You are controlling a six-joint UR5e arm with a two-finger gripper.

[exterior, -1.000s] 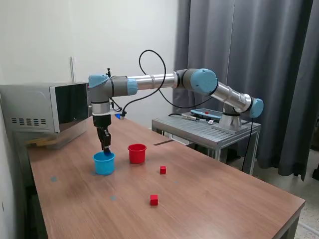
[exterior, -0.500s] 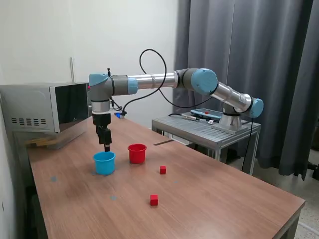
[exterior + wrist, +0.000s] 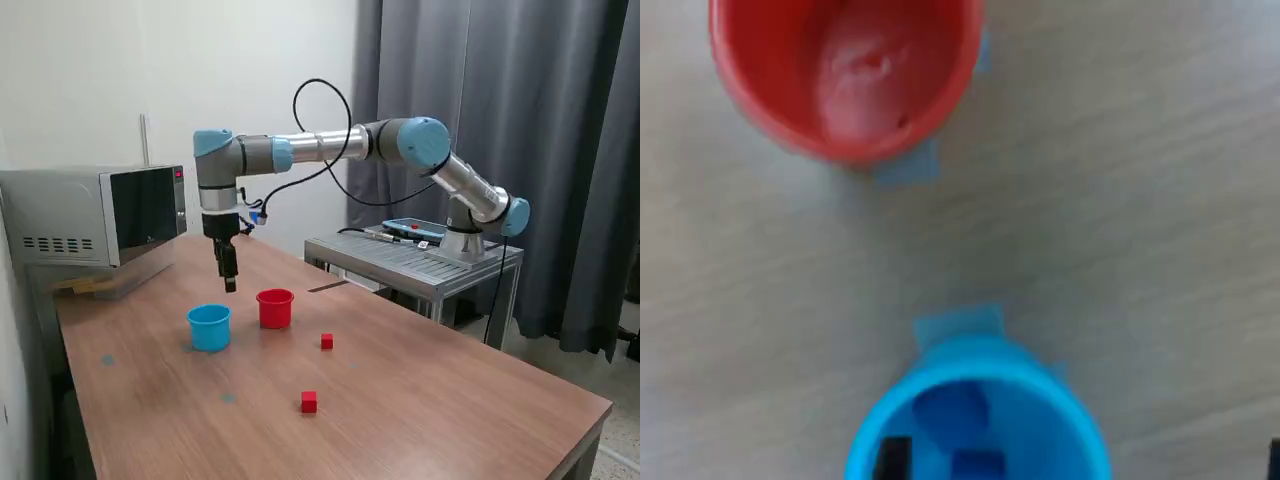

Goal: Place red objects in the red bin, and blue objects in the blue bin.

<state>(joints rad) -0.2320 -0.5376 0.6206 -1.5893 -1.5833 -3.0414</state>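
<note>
1. Hanging above the bench (image 3: 420,400), the claw (image 3: 230,284) sits roughly over the blue bin (image 3: 209,327), well above its rim. No cube shows in it, and I cannot tell whether its fingers are spread or pressed together.
2. Both red cubes lie on the bench toward the exterior view's right and nearer the camera: the farther red cube (image 3: 327,341) just past the red bin, the nearer red cube (image 3: 309,402) well beyond. Being cubes, they offer no long axis to align with.
3. Only the wrist view looks into the bins: the blue bin (image 3: 975,420) holds two dark blue cubes (image 3: 952,412), while the red bin (image 3: 845,70) looks empty. Neither red cube shows there.
</note>
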